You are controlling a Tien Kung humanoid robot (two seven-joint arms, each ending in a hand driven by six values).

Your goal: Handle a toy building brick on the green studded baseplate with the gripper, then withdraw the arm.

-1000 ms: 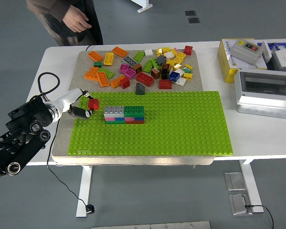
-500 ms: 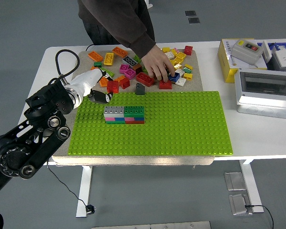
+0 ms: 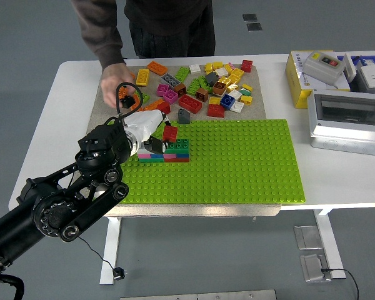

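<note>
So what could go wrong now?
The left hand holds a red brick just over the small brick stack. If its studs miss, it may sit crooked or pop off. The person's hand is close behind the arm, so the two could bump when it pulls back.

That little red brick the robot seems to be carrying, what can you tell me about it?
The red brick is a small, glossy plastic block, its studs too small to make out. It sits at the fingertips of the robot's left hand, which is curled around it from the left. It is right over the stacked block on the green baseplate, above the dark green part; whether it already touches is unclear.
</note>
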